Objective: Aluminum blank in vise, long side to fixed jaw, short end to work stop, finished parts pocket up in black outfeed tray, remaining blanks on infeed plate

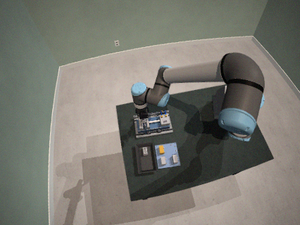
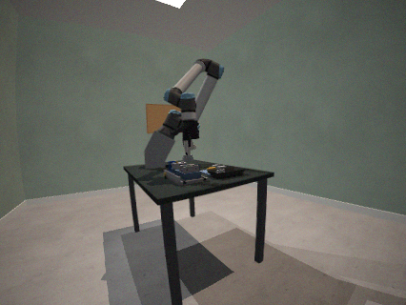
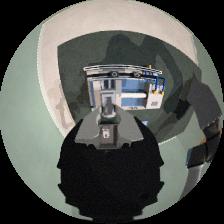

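Wrist view: a plain-looking gray metal block (image 1: pixel 144 124) (image 2: pixel 188 157) (image 3: pixel 108 104), oblong, its pocket or lack of one too blurred to tell, is gripped between the narrowly set fingers of the black two-jaw gripper (image 1: pixel 144 120) (image 2: pixel 189 153) (image 3: pixel 108 105). It is over the nine-o'clock part of the blue-and-gray vise (image 1: pixel 154 133) (image 2: pixel 183 178) (image 3: pixel 132 85), its long axis running twelve to six o'clock.

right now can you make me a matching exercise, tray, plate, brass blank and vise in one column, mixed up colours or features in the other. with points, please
1. tray (image 1: pixel 145 166) (image 2: pixel 228 174)
2. plate (image 1: pixel 170 151) (image 2: pixel 205 172) (image 3: pixel 144 123)
3. brass blank (image 1: pixel 161 150) (image 2: pixel 212 168)
4. vise (image 1: pixel 153 133) (image 2: pixel 183 178) (image 3: pixel 134 86)

a. light blue
b. has hoses at one end
c. black
d. yellow

Pairs: 1-c, 2-a, 3-d, 4-b
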Available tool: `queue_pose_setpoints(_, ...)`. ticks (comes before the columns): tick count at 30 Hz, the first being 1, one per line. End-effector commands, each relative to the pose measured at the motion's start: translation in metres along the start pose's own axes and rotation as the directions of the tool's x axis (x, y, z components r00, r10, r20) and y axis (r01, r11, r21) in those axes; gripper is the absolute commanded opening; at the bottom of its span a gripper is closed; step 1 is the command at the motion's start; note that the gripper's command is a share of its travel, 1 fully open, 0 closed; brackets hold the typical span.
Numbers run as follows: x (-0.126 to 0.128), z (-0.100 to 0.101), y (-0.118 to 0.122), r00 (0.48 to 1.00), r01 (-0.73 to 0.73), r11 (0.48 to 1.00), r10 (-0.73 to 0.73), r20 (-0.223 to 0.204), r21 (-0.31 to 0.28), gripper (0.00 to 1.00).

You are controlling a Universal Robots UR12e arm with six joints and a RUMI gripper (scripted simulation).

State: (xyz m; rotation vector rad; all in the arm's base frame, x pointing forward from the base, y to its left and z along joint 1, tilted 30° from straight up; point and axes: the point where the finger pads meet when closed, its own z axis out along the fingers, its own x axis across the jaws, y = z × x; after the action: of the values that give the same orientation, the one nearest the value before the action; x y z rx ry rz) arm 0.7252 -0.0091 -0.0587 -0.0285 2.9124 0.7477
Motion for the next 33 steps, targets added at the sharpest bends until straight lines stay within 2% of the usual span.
queue_pose_setpoints(1, -0.001, -0.001, 0.0, 1.0, 0.0, 1.0, 0.0, 0.001, 0.001, 0.0)
queue_pose_setpoints(12, -0.004, -0.001, 0.011, 1.0, -0.001, 1.0, 0.001, 0.001, 0.002, 0.0)
queue_pose_setpoints(15, -0.008, -0.001, 0.025, 1.0, -0.002, 1.0, 0.002, 0.0, 0.004, 0.0)
queue_pose_setpoints(21, -0.019, 0.0, 0.069, 1.0, -0.005, 1.0, 0.005, -0.002, 0.009, 0.0)
queue_pose_setpoints(27, -0.03, 0.001, 0.132, 1.0, -0.009, 1.0, 0.009, -0.002, 0.012, 0.0)
queue_pose_setpoints(29, -0.03, 0.001, 0.132, 1.0, -0.009, 1.0, 0.009, -0.002, 0.012, 0.0)
queue_pose_setpoints(33, -0.034, 0.001, 0.179, 1.0, -0.012, 1.0, 0.012, -0.002, 0.012, 0.0)
